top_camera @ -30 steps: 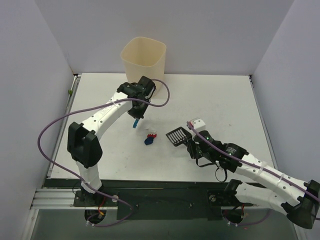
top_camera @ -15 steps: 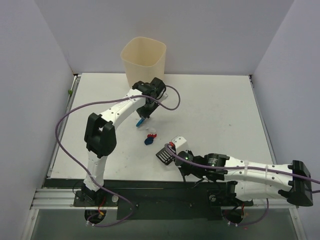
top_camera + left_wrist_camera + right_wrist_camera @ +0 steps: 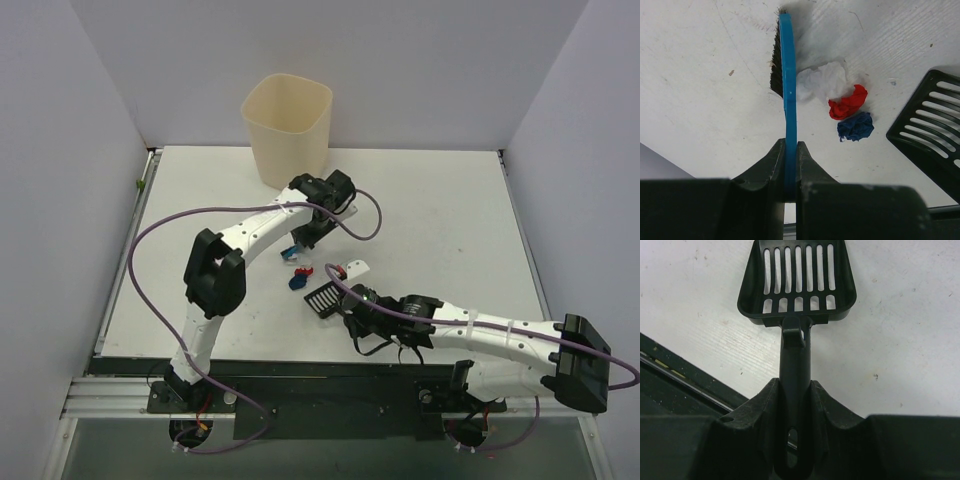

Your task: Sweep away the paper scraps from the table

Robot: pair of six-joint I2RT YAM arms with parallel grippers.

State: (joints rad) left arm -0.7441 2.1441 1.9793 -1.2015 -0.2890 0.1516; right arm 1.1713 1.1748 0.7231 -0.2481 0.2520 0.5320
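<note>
White counter (image 3: 440, 200), faintly scuffed and speckled, boxed in by pale panels (image 3: 60, 150) at left, right and behind. At the far edge, a cream bin (image 3: 288, 125), upright.

Near the middle, the paper scraps (image 3: 299, 277), bunched in one small cluster. From the left wrist: a white wad (image 3: 825, 80), a red wad (image 3: 847, 102) pressed against it, a blue wad (image 3: 855, 126) just under the red.

Left gripper (image 3: 790, 150) clenched on the handle of a small blue brush (image 3: 788, 100), held edge-on, black bristles facing away from the cluster. White wad right against the brush's blue back. Bristle tips possibly on the counter, hard to tell from this angle.

Right gripper (image 3: 796, 390) clamped around the long handle of a black slotted scoop (image 3: 797, 275), pan low over the counter, toward the near edge.

From above, cluster between brush and scoop; scoop mouth just beside the blue wad, apart from it. Purple cable of the left arm looping high over the counter's left half.
</note>
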